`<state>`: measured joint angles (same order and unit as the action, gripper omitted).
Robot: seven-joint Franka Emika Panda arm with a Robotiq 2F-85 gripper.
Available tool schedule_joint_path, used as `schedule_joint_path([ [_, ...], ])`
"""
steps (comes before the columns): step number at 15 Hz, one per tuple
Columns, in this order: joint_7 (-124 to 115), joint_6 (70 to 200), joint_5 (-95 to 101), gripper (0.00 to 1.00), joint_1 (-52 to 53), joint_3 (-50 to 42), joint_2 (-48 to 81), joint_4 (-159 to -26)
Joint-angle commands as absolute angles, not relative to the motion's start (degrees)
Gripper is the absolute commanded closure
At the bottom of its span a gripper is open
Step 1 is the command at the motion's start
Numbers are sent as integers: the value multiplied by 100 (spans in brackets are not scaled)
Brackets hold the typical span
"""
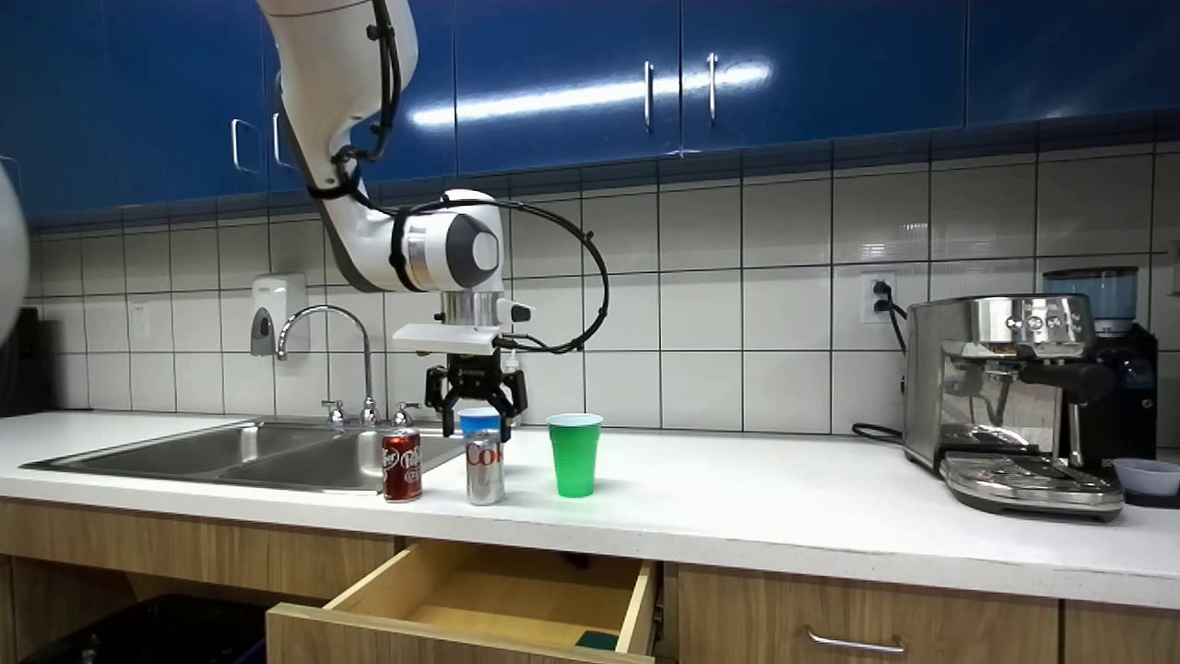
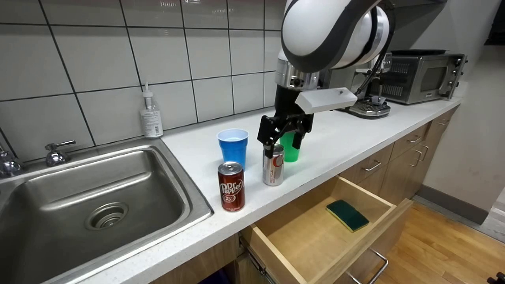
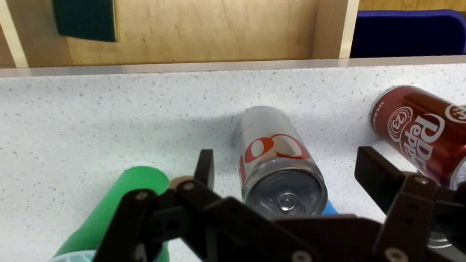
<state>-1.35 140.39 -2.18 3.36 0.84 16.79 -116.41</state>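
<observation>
My gripper (image 1: 477, 430) is open and empty, pointing down just above the silver Diet Coke can (image 1: 485, 475). In the wrist view the can (image 3: 271, 142) stands upright between the spread fingers (image 3: 285, 165), with a gap on each side. In an exterior view the fingertips (image 2: 283, 147) are about level with the can's top (image 2: 273, 173). A red Dr Pepper can (image 2: 231, 189) stands to one side, also upright. A green cup (image 1: 575, 456) stands on the other side. A blue cup (image 2: 233, 148) stands behind the cans and is mostly hidden in the wrist view.
An open wooden drawer (image 2: 292, 236) juts out below the counter edge, holding a green sponge (image 2: 347, 215). A steel sink (image 2: 165, 165) lies beside the Dr Pepper can. A soap bottle (image 2: 151, 118) stands by the tiled wall. An espresso machine (image 1: 991, 397) stands further along the counter.
</observation>
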Motion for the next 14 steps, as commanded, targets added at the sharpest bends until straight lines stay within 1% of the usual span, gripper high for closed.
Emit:
schedule_joint_path([
  [1, -398, 14170, -51, 0, 391, 74, 1797, -11511],
  [7, -640, 14422, 156, 0, 422, 4, 1951, -11474],
  [14, -576, 14425, 68, 0, 386, 20, 2140, -11294],
])
